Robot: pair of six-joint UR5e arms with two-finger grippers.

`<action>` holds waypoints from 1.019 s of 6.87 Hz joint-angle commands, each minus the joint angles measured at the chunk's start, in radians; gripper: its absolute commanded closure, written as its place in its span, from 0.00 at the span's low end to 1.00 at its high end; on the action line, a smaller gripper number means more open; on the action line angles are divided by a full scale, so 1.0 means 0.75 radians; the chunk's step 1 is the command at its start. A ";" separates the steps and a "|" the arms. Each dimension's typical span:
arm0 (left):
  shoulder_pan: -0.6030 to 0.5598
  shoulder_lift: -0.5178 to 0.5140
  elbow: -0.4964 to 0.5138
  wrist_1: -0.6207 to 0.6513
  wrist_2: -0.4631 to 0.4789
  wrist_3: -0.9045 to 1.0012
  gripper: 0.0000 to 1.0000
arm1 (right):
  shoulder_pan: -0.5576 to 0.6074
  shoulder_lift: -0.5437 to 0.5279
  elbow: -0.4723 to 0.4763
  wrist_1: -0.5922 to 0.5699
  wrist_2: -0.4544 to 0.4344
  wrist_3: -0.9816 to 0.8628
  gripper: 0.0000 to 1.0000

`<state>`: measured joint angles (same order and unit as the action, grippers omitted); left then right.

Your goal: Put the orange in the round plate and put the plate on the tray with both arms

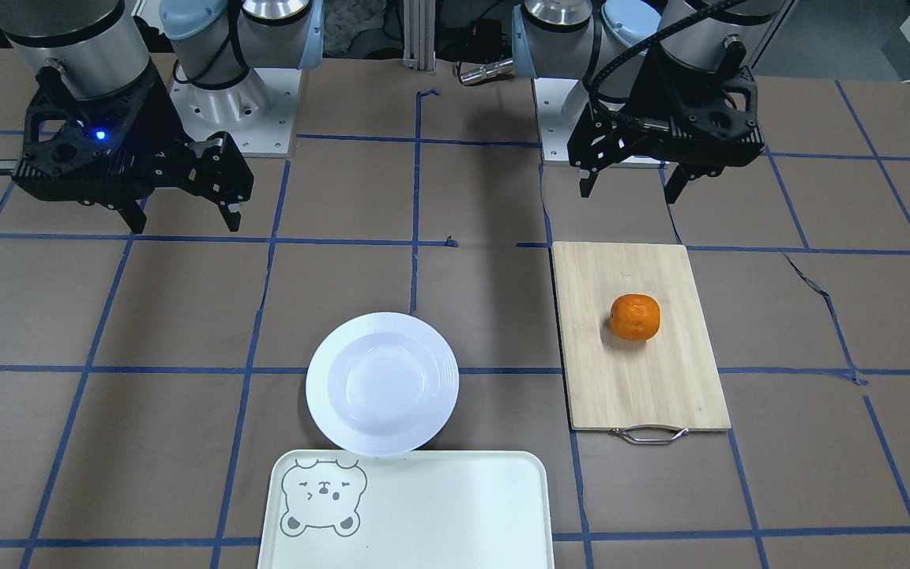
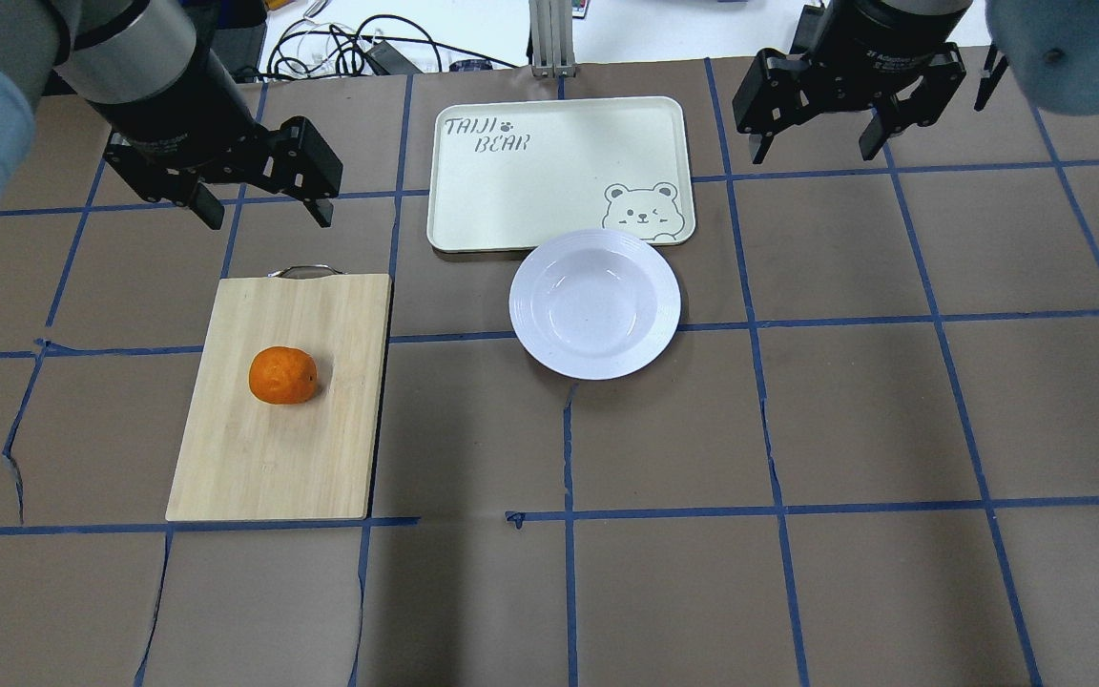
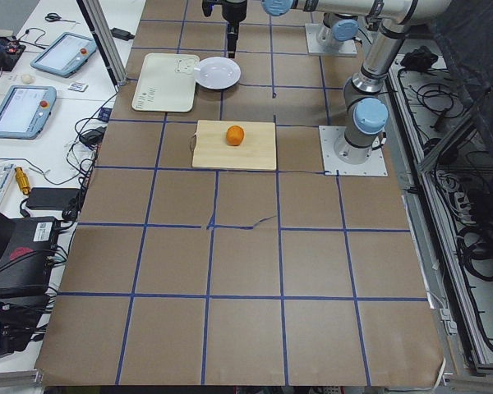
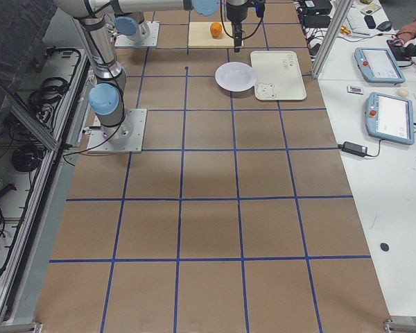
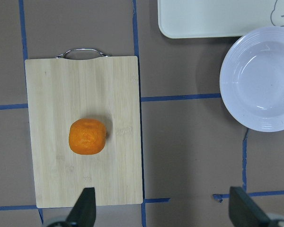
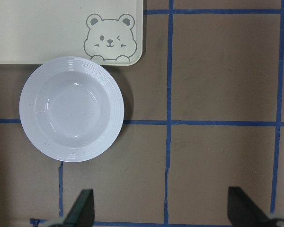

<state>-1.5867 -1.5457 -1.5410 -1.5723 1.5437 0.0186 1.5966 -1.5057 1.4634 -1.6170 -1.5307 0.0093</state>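
The orange (image 2: 282, 375) lies on a bamboo cutting board (image 2: 263, 448), left of the empty white round plate (image 2: 594, 302). That plate rests on the table with its far edge touching the cream tray (image 2: 540, 181), which has a bear face in one corner. My left gripper (image 2: 268, 215) hangs open above the table near the board. My right gripper (image 2: 814, 153) hangs open to the right of the tray. Neither holds anything. The left wrist view looks down on the orange (image 5: 87, 136) and plate (image 5: 262, 78); the right wrist view shows the plate (image 6: 71, 115) and tray (image 6: 47, 33).
The table is brown paper marked with a blue tape grid. Beyond its far edge are cables, and tablets and other devices lie on side benches (image 3: 16, 111). The arm bases (image 1: 226, 111) stand at the robot's edge.
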 commanded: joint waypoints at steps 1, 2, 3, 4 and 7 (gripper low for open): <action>0.001 0.001 -0.001 0.000 -0.001 0.000 0.00 | -0.002 -0.001 0.000 0.000 0.000 0.000 0.00; 0.001 0.001 -0.003 0.000 -0.001 0.000 0.00 | -0.002 -0.001 0.000 0.002 0.000 0.000 0.00; 0.001 0.001 -0.005 0.000 -0.001 0.000 0.00 | -0.002 -0.001 0.000 0.002 0.000 0.000 0.00; -0.001 0.001 -0.005 0.000 -0.001 0.000 0.00 | 0.002 -0.001 0.002 0.006 0.000 0.000 0.00; 0.001 0.001 0.003 0.000 -0.001 0.000 0.00 | -0.004 0.011 0.020 0.012 0.006 0.002 0.00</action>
<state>-1.5864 -1.5437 -1.5413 -1.5723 1.5436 0.0184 1.5956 -1.4992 1.4728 -1.6089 -1.5292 0.0103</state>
